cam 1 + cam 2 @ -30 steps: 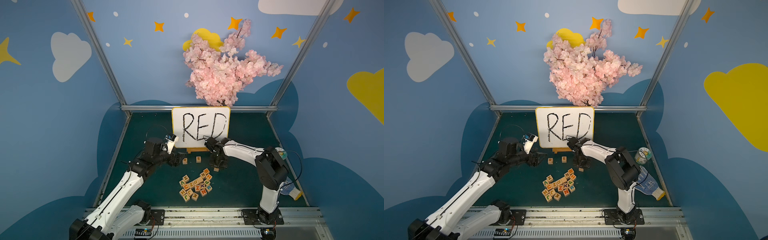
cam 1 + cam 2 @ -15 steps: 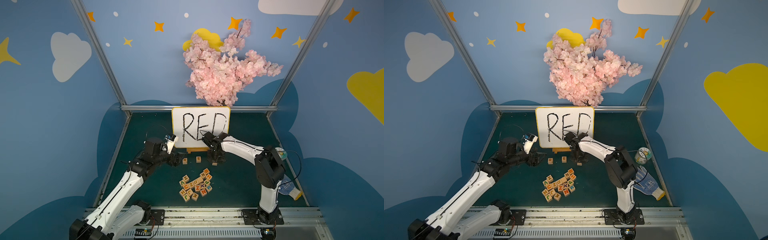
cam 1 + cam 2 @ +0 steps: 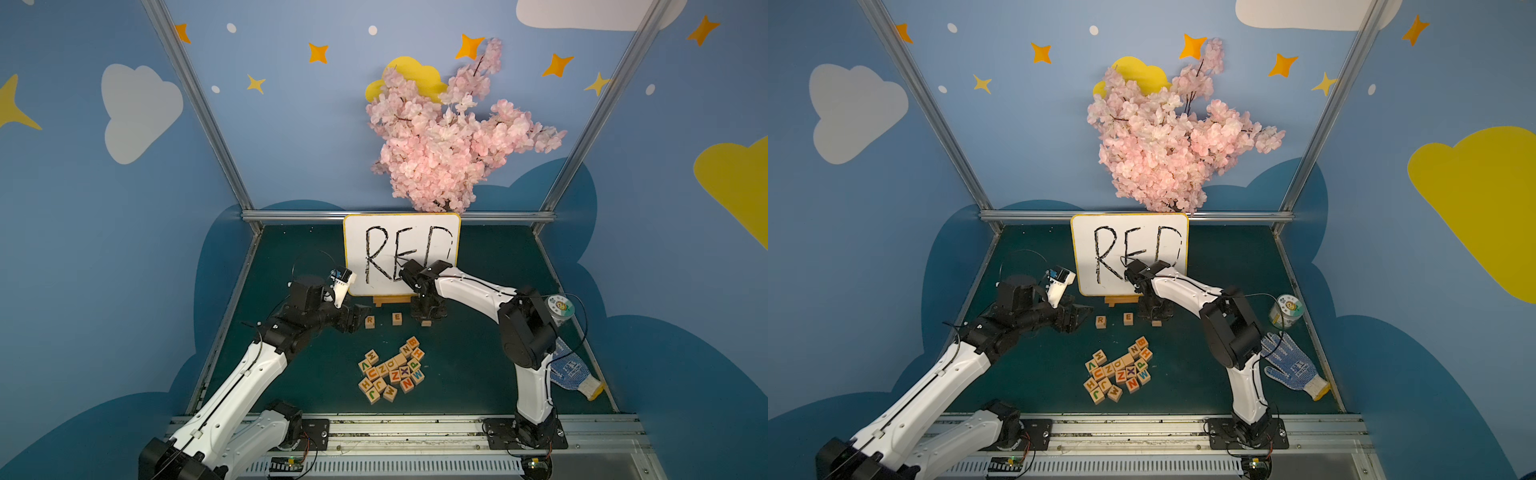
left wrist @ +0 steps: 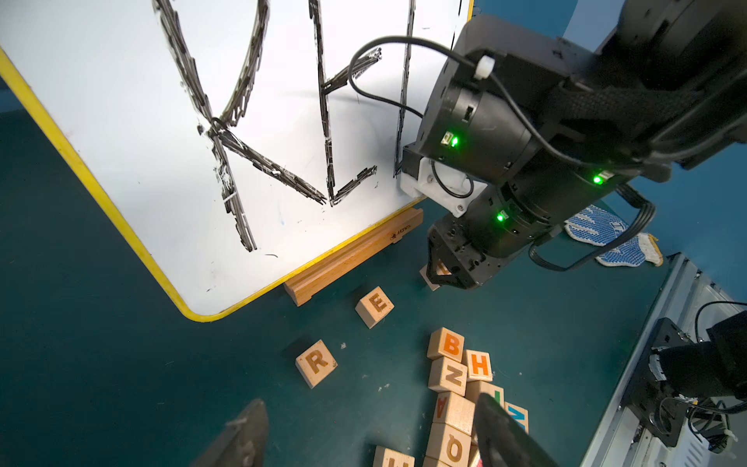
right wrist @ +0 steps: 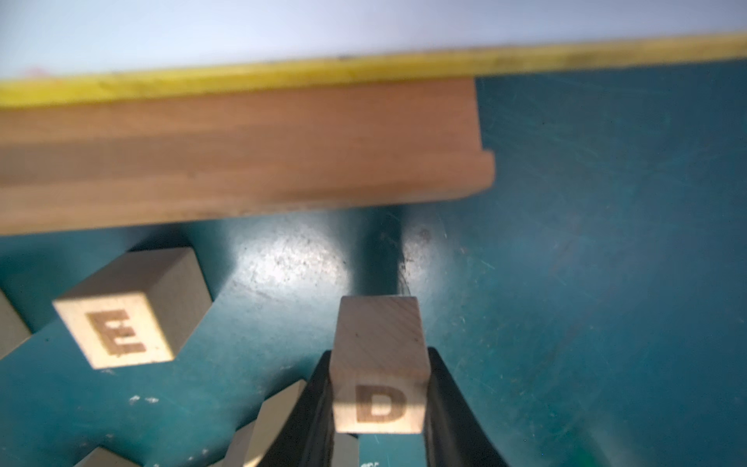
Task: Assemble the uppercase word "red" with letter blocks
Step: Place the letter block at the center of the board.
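Observation:
Two letter blocks lie in a row in front of the whiteboard: the R block (image 3: 369, 321) (image 4: 316, 362) and, to its right, the E block (image 3: 397, 319) (image 5: 121, 331). My right gripper (image 5: 379, 358) (image 3: 428, 315) points down just right of E, shut on the D block (image 5: 380, 364) (image 3: 426, 322), which is low over the mat in line with the other two. Whether it touches the mat I cannot tell. My left gripper (image 4: 370, 440) (image 3: 358, 314) hovers left of R, open with nothing between its fingers.
A pile of several spare letter blocks (image 3: 392, 370) lies nearer the front. The yellow-rimmed whiteboard (image 3: 401, 253) stands on a wooden rail (image 3: 388, 300) just behind the row. A blue-dotted glove (image 3: 569, 370) and a small jar (image 3: 559, 309) sit at the right edge.
My right gripper has carried the D block back from near the pile toward the whiteboard, level with R and E. The left arm has not moved.

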`<action>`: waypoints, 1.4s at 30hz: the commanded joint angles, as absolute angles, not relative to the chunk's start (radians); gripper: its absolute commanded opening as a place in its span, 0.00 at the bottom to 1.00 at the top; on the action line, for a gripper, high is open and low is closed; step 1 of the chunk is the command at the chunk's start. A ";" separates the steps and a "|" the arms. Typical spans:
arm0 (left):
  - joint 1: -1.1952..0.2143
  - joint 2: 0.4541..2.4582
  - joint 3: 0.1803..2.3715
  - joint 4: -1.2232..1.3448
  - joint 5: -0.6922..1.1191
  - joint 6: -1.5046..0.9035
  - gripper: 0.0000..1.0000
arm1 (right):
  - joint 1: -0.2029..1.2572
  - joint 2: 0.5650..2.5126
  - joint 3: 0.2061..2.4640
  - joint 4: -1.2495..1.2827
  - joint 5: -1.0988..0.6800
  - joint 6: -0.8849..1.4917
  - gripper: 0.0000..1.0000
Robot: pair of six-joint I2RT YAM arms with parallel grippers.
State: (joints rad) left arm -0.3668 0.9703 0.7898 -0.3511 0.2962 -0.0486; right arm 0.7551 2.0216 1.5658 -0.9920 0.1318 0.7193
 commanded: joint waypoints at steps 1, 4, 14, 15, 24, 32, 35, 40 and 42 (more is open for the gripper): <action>-0.363 0.965 0.795 -0.356 0.298 -0.034 0.80 | 0.748 2.039 1.591 -1.018 0.150 0.707 0.19; -0.363 0.964 0.795 -0.357 0.296 -0.035 0.80 | 0.743 2.048 1.594 -1.006 0.151 0.709 0.19; -0.364 0.967 0.792 -0.349 0.292 -0.038 0.79 | 0.735 2.064 1.598 -0.962 0.136 0.716 0.19; -0.363 0.967 0.792 -0.349 0.290 -0.038 0.79 | 0.735 2.067 1.599 -0.958 0.135 0.715 0.19; -0.361 0.967 0.792 -0.352 0.285 -0.037 0.80 | 0.735 2.079 1.601 -0.939 0.132 0.709 0.19; -0.362 0.968 0.792 -0.352 0.284 -0.035 0.80 | 0.733 2.083 1.598 -0.916 0.136 0.698 0.21; -0.362 0.967 0.792 -0.353 0.282 -0.037 0.80 | 0.731 2.085 1.598 -0.910 0.139 0.695 0.21; -0.361 0.967 0.792 -0.352 0.282 -0.037 0.80 | 0.732 2.086 1.599 -0.899 0.142 0.687 0.22; -0.361 0.968 0.792 -0.353 0.283 -0.035 0.80 | 0.731 2.088 1.598 -0.896 0.144 0.685 0.22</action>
